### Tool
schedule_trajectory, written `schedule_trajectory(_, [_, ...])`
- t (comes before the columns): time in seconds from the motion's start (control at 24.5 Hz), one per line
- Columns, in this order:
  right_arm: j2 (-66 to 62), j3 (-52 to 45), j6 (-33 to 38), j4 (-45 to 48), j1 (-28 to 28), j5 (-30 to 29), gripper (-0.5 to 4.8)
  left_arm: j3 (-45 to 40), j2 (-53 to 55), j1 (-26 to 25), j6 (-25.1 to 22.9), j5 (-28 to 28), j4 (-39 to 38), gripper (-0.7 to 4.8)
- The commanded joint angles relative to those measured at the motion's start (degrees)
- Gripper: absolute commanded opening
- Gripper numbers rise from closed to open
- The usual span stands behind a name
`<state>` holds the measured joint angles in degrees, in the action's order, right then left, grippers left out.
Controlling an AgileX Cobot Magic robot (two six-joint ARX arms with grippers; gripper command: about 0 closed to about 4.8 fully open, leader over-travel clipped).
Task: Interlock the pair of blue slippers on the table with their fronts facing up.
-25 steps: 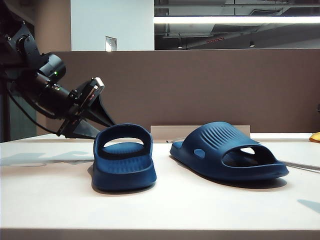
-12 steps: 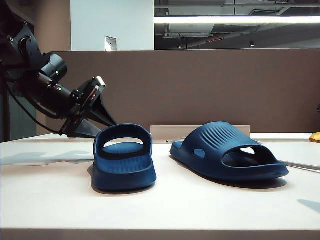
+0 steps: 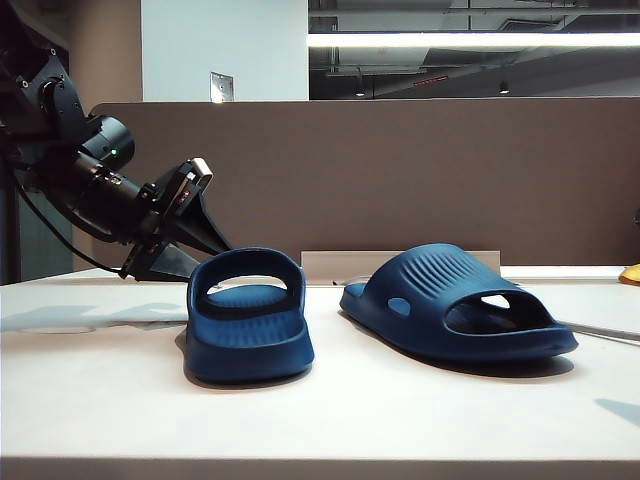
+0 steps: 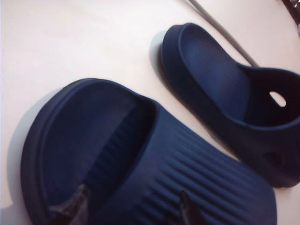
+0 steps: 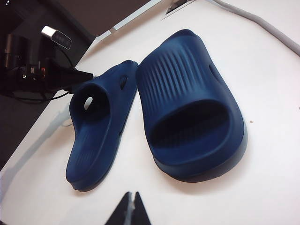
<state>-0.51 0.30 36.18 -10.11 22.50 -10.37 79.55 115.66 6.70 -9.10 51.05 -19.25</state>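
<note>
Both blue slippers lie soles down on the white table [image 3: 330, 410]. The left slipper [image 3: 248, 318] points its heel at the exterior camera, and the right slipper [image 3: 460, 305] lies side-on beside it. My left gripper [image 3: 205, 252] comes down at a slant behind the left slipper. In the left wrist view it [image 4: 133, 206] is open, its fingertips [image 4: 77, 202] standing to either side of the ribbed strap of that slipper [image 4: 140, 159], without a grip. The other slipper [image 4: 225, 93] lies beyond. My right gripper [image 5: 132, 206] is shut and empty, hovering off the slippers' [image 5: 187, 108] toe ends.
A brown-grey divider panel [image 3: 420, 170] runs along the back of the table. A grey cable [image 3: 605, 331] lies right of the right slipper. A yellow object [image 3: 630, 273] shows at the right edge. A low beige strip [image 3: 335, 263] sits behind the slippers.
</note>
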Motion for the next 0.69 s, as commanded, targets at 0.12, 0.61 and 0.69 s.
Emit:
schedule_trajectory(0.12, [-0.04,0.24,-0.22,0.44,0.09,-0.28,-0.01,0.26,-0.17,0.09,-3.10,0.68,-4.55,2.47])
schedule_trajectory(0.61, [-0.04,0.24,-0.22,0.44,0.09,-0.28,-0.01,0.26,-0.20,0.09,-6.75,3.04,-14.29,0.92])
schedule_trajectory(0.69, [-0.04,0.24,-0.22,0.44,0.09,-0.28,-0.01,0.26,-0.20,0.09,-7.15,3.17,-15.34,0.79])
